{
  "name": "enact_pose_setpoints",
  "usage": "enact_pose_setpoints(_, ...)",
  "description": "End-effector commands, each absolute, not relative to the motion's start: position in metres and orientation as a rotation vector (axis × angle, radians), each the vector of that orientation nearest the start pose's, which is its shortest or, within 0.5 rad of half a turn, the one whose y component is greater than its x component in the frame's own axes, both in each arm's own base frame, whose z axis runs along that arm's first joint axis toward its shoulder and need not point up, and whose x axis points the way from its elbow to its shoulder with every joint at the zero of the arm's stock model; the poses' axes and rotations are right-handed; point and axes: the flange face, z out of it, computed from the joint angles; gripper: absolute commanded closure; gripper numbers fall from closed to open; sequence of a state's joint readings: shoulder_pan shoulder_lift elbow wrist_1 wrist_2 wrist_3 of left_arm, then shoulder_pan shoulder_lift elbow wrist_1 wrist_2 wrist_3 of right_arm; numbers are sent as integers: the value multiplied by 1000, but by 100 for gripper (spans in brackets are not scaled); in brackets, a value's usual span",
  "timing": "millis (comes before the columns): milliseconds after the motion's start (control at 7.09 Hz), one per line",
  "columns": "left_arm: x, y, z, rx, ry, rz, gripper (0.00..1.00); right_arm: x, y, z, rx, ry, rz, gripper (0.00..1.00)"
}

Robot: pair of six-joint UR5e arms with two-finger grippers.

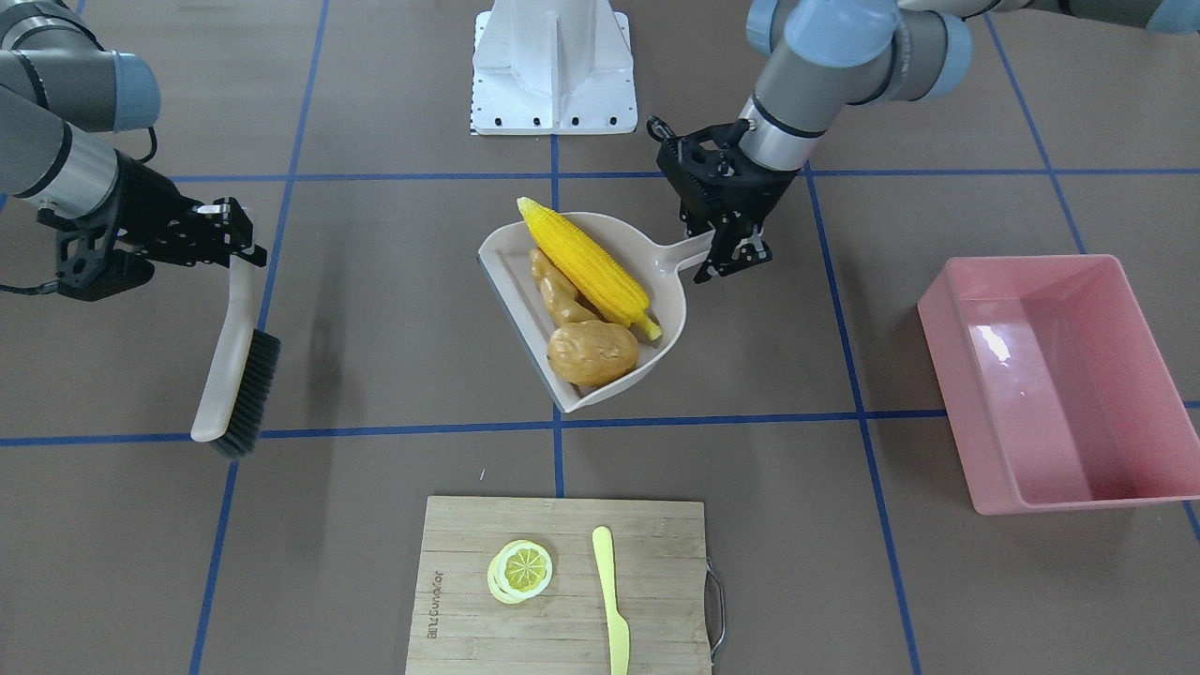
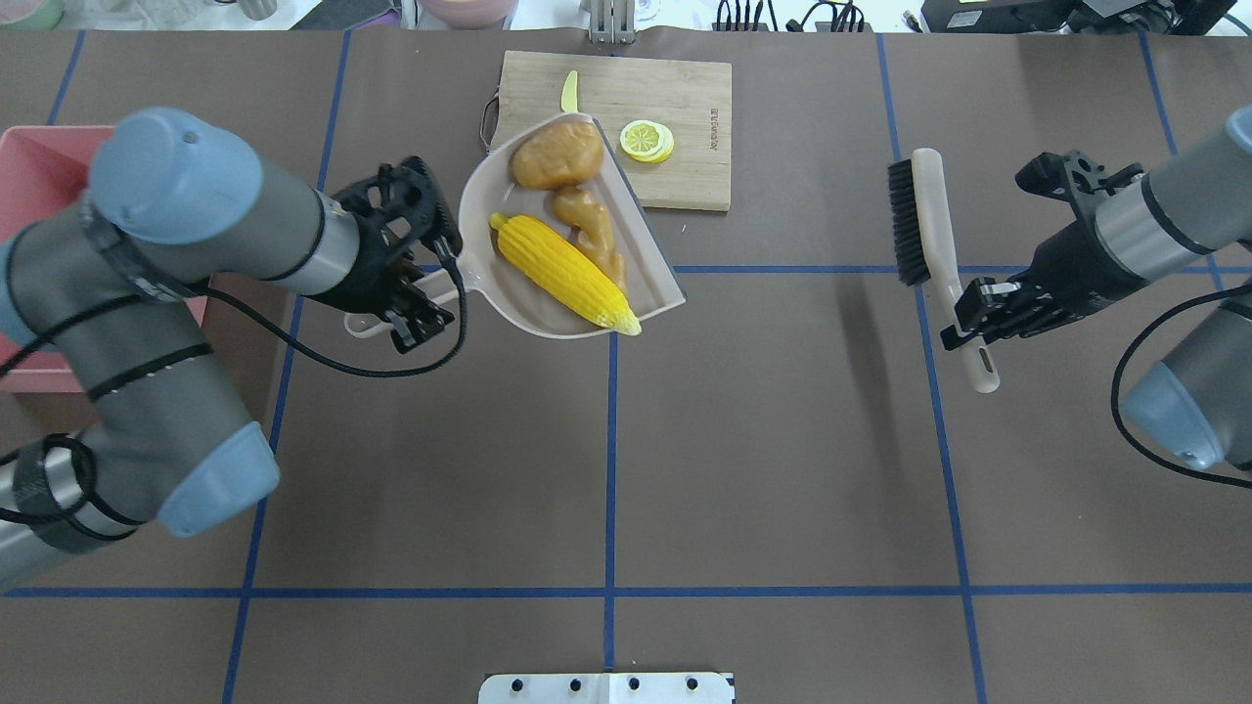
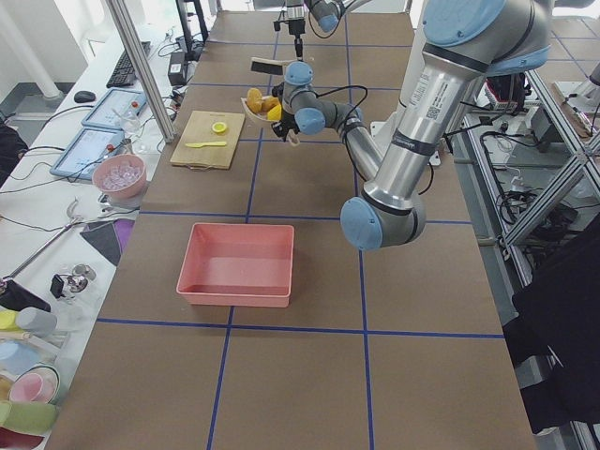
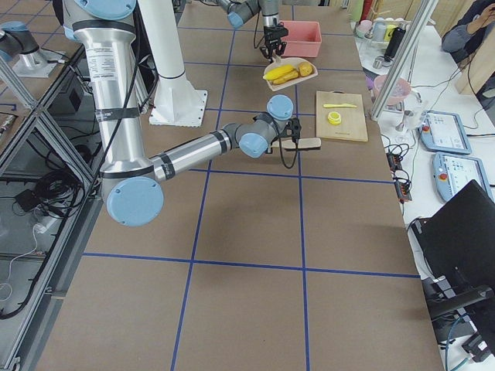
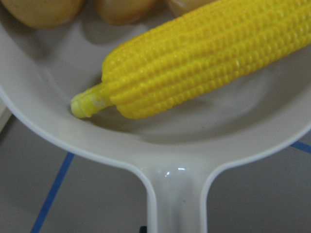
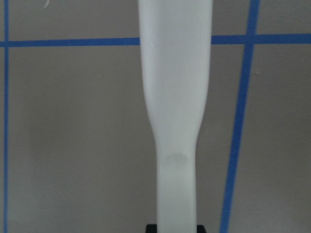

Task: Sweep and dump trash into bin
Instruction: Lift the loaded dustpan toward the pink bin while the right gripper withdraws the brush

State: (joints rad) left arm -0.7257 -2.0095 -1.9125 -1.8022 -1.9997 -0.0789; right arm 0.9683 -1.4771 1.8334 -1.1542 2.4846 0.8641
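loaded dustpan (image 1: 667,267), both tools gripped
corn cob (image 1: 586,262), ginger root (image 1: 553,292) and potato (image 1: 592,353) lie in it, left gripper (image 1: 727,248) clamped on its handle; pink bin (image 1: 1017,265) well apart from it; right gripper (image 1: 239,248) clamped on a brush (image 1: 230,375).

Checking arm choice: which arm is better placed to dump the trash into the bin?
Left. The left gripper holds the loaded dustpan by its handle, and the bin lies on that arm's side. The right gripper holds only the brush, far away.

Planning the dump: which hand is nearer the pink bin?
Left. The left hand, gripping the dustpan, is mid-table toward the pink bin; the right hand, holding the brush, is at the far end.
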Motion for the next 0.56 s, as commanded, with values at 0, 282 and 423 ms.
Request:
enact_pose_setpoints(0,281,-484,263,707,814,705,100,-218,-448,484,-65,-1003,-188,100)
enact_pose_setpoints(282,193,-511,299,624,778,528,100,-197,-436,511,-86,-852,-250,100)
enact_pose_setpoints(423,166,-514,316,565,796,420,100,-172,-440,529,-80,-786,-283,100)
